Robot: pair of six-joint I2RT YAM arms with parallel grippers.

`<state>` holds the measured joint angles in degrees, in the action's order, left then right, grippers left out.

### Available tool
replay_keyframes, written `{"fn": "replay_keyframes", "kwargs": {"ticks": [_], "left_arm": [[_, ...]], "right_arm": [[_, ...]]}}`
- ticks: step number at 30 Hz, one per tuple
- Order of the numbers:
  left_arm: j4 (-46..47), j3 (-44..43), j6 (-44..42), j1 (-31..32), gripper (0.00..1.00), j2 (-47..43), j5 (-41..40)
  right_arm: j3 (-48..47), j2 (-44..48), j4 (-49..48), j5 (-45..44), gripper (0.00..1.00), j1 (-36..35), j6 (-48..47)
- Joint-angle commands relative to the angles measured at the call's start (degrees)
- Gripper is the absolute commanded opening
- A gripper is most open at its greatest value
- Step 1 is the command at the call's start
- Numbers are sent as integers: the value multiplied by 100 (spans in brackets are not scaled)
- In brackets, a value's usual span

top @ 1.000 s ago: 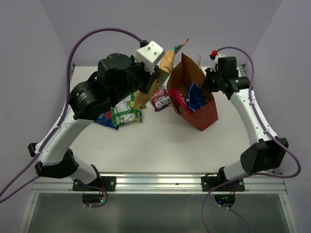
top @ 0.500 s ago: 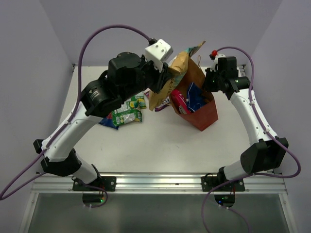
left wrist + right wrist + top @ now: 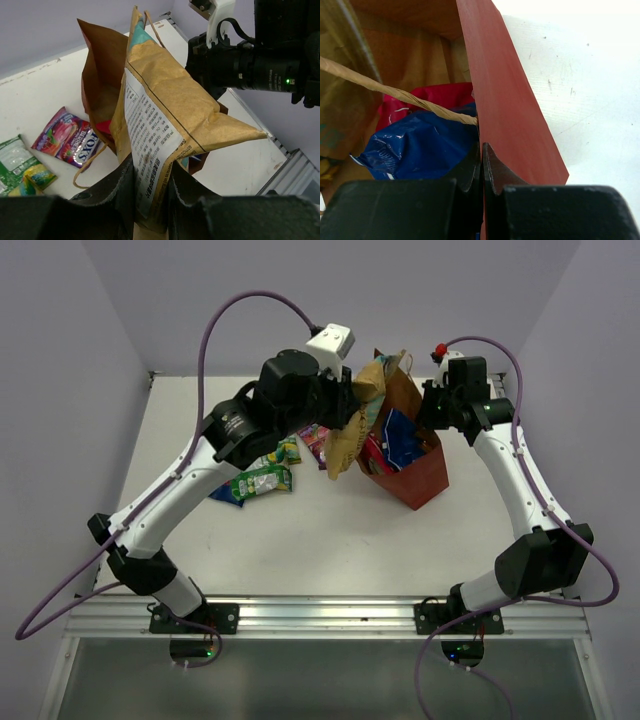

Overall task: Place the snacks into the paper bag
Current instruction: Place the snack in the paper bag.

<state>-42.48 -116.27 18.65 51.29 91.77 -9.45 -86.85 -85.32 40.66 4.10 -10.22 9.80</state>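
My left gripper [image 3: 150, 170] is shut on the middle of one side of a tan-brown snack packet [image 3: 170, 100] and holds it upright at the left side of the paper bag's mouth [image 3: 350, 435]. The red-brown paper bag [image 3: 415, 475] stands open with a blue packet [image 3: 420, 145] and a pink-red packet [image 3: 435, 97] inside. My right gripper [image 3: 481, 150] is shut on the bag's right wall [image 3: 515, 100], just under a twine handle [image 3: 395, 95]. A purple candy packet [image 3: 67, 137] lies on the table left of the bag.
Green packets [image 3: 260, 478] and a blue-and-white one [image 3: 222, 490] lie on the white table [image 3: 300, 540] left of centre, under my left arm. The right arm's wrist [image 3: 250, 65] hangs close to the right of the bag. Walls close in the back and sides.
My left arm has carried the tan-brown packet to the right, from beside the loose packets to the bag's mouth. The right gripper and the bag have not moved.
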Motion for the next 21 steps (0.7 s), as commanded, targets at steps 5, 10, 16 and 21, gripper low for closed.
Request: {"fn": "replay_keyframes", "kwargs": {"ticks": [5,10,16,21], "left_arm": [[1391,402,1552,-224,0,-159,145],[1926,797,2299,-426,0,-326,154],[2762,1608,2907,-699,0,-572,568],[2982,1405,2933,-708,0,-616,567]], "right_arm": [[45,261,-296,118,0,-15,4],[63,288,-305,109,0,-24,13],[107,296,-322,135,0,-15,22],[107,314,-349,109,0,-24,22]]}}
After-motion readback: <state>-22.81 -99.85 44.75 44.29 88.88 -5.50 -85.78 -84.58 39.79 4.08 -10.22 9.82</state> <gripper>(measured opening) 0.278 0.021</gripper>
